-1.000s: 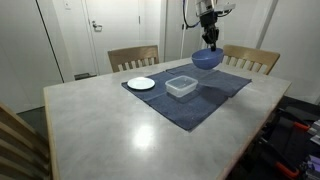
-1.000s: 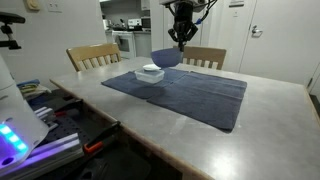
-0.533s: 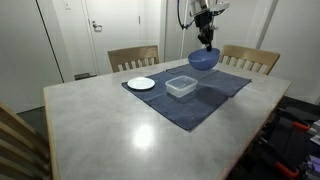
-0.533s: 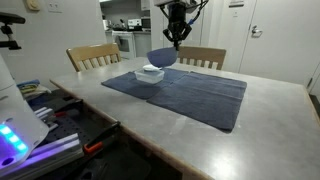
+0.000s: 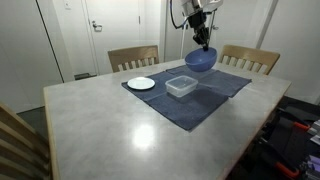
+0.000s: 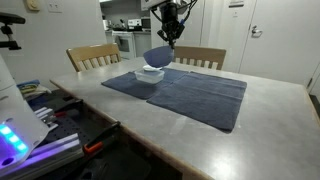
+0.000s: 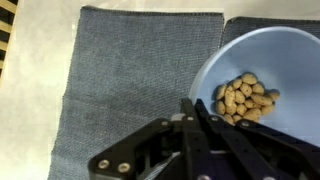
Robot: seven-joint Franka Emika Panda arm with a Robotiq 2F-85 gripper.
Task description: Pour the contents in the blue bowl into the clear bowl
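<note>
My gripper (image 5: 203, 40) is shut on the rim of the blue bowl (image 5: 201, 60) and holds it in the air, tilted, above the blue cloth. In the wrist view the blue bowl (image 7: 290, 55) holds a heap of tan nuts (image 7: 245, 98), and my gripper (image 7: 197, 112) pinches its rim. The clear bowl (image 5: 181, 86) stands on the cloth below and to the left of the blue bowl. In an exterior view the blue bowl (image 6: 158, 57) hangs just above the clear bowl (image 6: 152, 72). The clear bowl is out of the wrist view.
A dark blue cloth (image 5: 190, 98) lies on the grey table (image 5: 110, 130). A small white plate (image 5: 141, 83) sits at the cloth's left corner. Wooden chairs (image 5: 133, 57) stand at the far side; another chair back (image 5: 20, 140) is near.
My gripper has carried the blue bowl sideways toward the clear bowl. The bowl now hangs closer over the clear bowl.
</note>
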